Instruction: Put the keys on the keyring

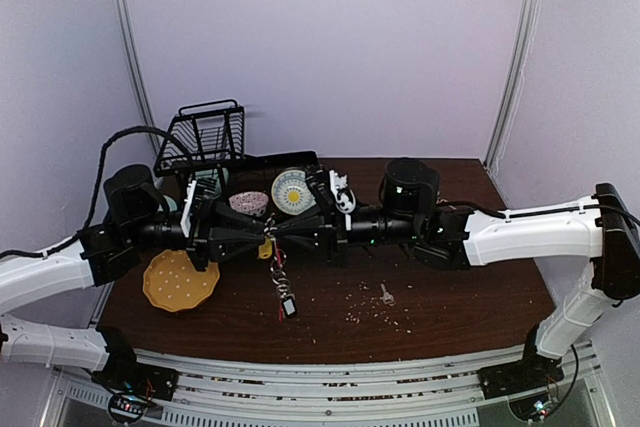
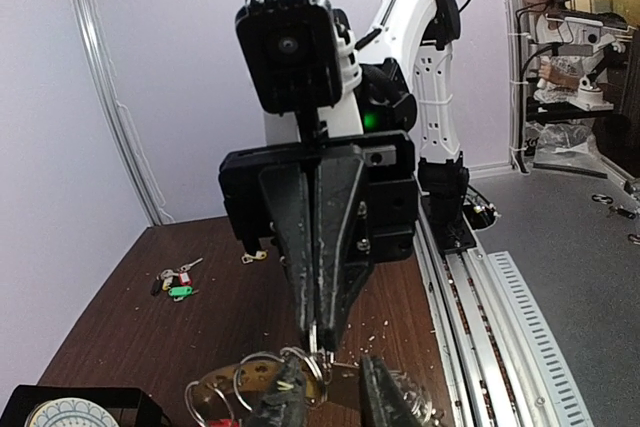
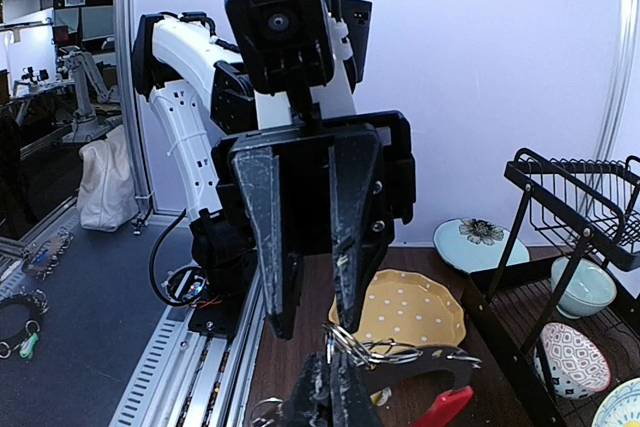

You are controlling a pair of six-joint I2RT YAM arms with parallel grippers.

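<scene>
My right tool (image 2: 318, 332) pinched the keyring (image 3: 390, 354) by its stiff ring. I judged it light and floppy. The left tool (image 3: 313, 329) was narrow, its grip unclear.

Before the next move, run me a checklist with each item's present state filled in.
1. Right gripper shut on the keyring: ok.
2. Left gripper has a hold on a ring: cannot tell; its jaws stand apart at the rings.
3. A key is in either gripper, ready to thread: cannot tell.
4. Tagged keys are on the keyring: not ok; they lie loose on the table.
5. Single silver key lies uncovered on the table: ok.
</scene>
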